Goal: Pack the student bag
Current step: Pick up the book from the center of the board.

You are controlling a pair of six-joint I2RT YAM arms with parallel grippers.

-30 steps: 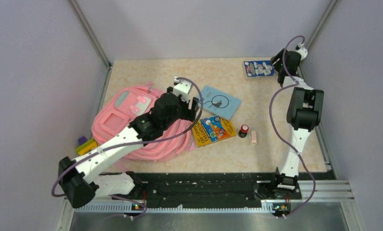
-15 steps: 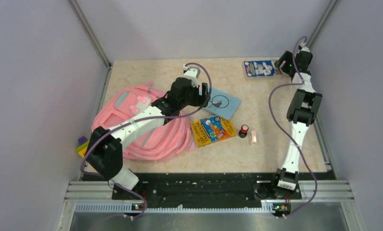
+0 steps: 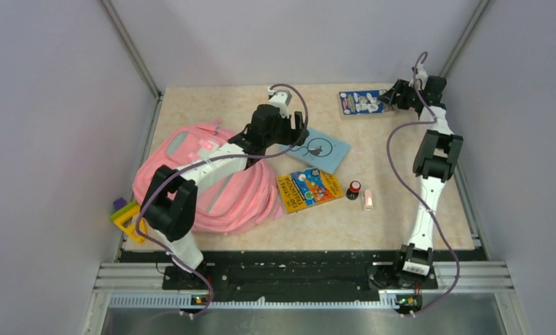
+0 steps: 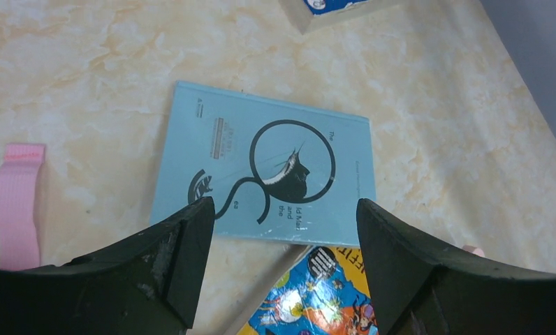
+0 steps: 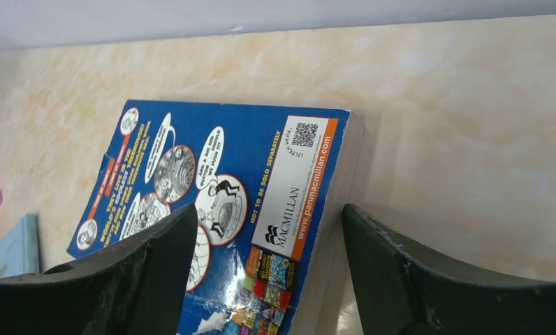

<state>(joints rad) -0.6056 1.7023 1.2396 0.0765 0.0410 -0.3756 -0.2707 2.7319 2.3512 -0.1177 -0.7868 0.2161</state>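
While the student bag (image 3: 156, 183) lies to its left, the left gripper (image 4: 282, 218) stands spread; the right gripper (image 5: 268, 218) likewise.

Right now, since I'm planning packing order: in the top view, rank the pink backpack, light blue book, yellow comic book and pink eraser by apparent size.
1. pink backpack, largest.
2. light blue book and yellow comic book: about alike; the blue one is partly hidden, so no ranking.
3. pink eraser, smallest.

Counting three books: pale blue book (image 3: 320, 149), comic (image 3: 310, 189), paperback (image 3: 361, 102) at one o'clock. Plus one student bag (image 3: 167, 164) at nine, one red-capped thing (image 3: 355, 189), one pink block (image 3: 368, 201), one yellow toy (image 3: 127, 216).
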